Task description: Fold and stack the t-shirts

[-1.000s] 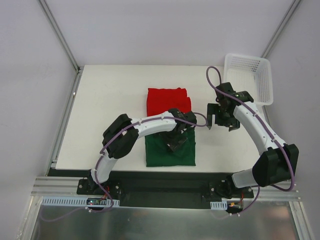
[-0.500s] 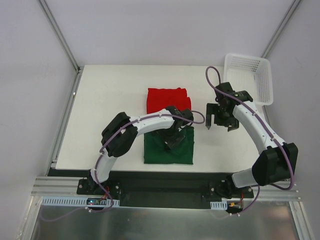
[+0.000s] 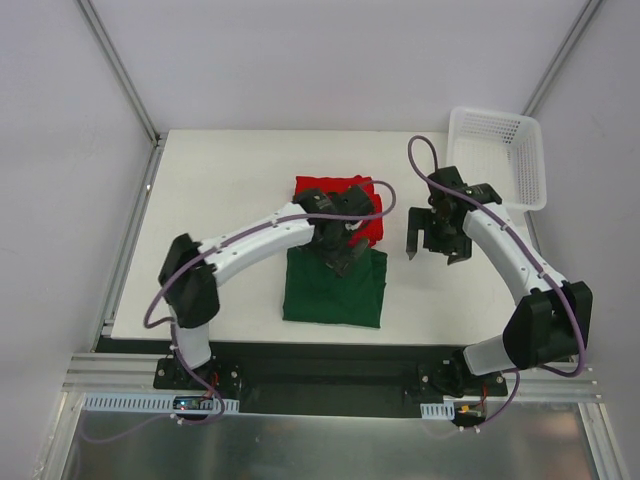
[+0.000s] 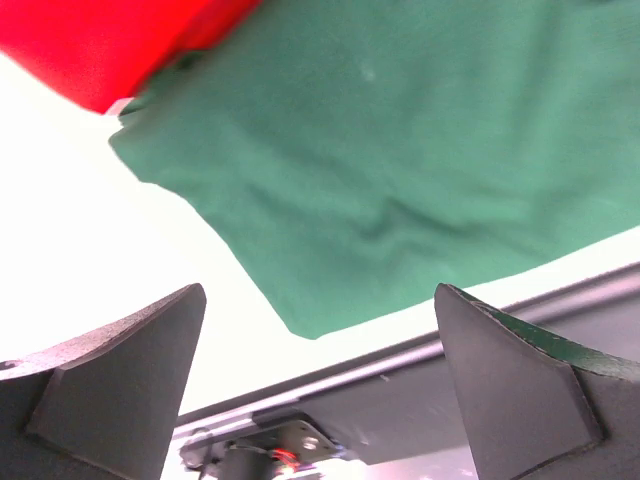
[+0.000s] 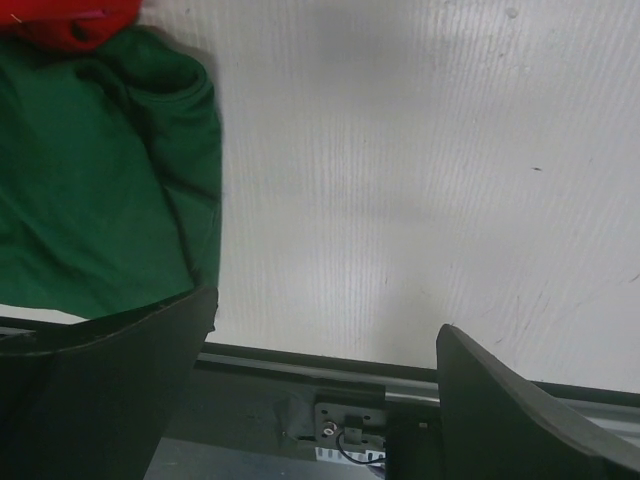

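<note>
Up close, left pincer and right pincer gape empty; basket shows only overhead.

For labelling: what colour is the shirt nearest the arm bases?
The shirt is green; top external view.

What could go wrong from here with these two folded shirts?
1. The left gripper hangs open just over where the green t-shirt meets the red t-shirt; a pinch there might catch both and pull the red fold apart.
2. The green t-shirt lies near the front edge of the table; a nudge that way might slide it off.
3. The right gripper is open off to the side, so a one-handed lift might let the green fold sag open.
</note>
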